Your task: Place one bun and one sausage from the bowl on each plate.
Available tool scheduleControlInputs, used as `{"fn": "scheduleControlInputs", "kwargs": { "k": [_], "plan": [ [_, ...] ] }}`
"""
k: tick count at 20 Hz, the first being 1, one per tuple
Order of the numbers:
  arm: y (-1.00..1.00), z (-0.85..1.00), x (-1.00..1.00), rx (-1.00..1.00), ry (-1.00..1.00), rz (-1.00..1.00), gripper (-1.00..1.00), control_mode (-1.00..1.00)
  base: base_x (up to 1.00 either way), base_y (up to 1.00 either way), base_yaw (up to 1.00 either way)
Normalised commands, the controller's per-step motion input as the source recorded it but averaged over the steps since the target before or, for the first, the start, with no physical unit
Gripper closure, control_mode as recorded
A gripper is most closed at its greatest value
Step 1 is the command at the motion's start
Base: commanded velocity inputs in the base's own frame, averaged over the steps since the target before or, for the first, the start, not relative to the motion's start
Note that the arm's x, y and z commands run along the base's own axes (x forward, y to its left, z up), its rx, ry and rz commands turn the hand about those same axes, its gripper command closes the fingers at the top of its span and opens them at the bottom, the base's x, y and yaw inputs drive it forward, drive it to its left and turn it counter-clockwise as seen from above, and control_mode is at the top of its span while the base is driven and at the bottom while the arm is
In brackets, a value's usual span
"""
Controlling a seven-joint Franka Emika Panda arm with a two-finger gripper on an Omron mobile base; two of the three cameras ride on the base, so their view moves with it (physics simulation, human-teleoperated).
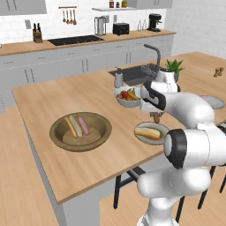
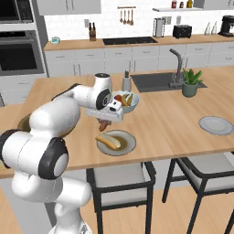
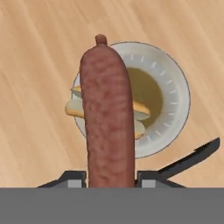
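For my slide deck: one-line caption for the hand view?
Jaws shut on a sausage, held above a plate already carrying a bun.

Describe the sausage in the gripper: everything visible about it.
The sausage is a slim reddish-brown cylinder with a mottled skin, rounded ends and a small nub at its far tip. The gripper is shut on it at one end, so it sticks out sideways from the fingers. It hovers above the near plate, which already holds a bun. In the hand view it covers the middle of that bun. From the base views it seems clear of both plate and bun, touched by the fingers alone.
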Motion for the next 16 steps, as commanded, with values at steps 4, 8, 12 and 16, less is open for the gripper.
{"fn": "scheduleControlInputs", "kwargs": {
  "k": [4, 8, 12, 16],
  "plan": [
    [-0.46, -0.39, 0.00, 0.01, 0.06, 0.32, 1.00, -1.00, 0.00, 0.00, 0.00],
    [-0.44, -0.30, 0.00, 0.05, 0.01, 0.36, 1.00, -1.00, 0.00, 0.00, 0.00],
    [-0.47, -0.15, 0.00, 0.02, 0.00, 0.35, 1.00, -1.00, 0.00, 0.00, 0.00],
    [-0.23, -0.34, 0.00, 0.00, 0.03, 0.30, 1.00, -1.00, 0.00, 0.00, 0.00]
  ]
}}
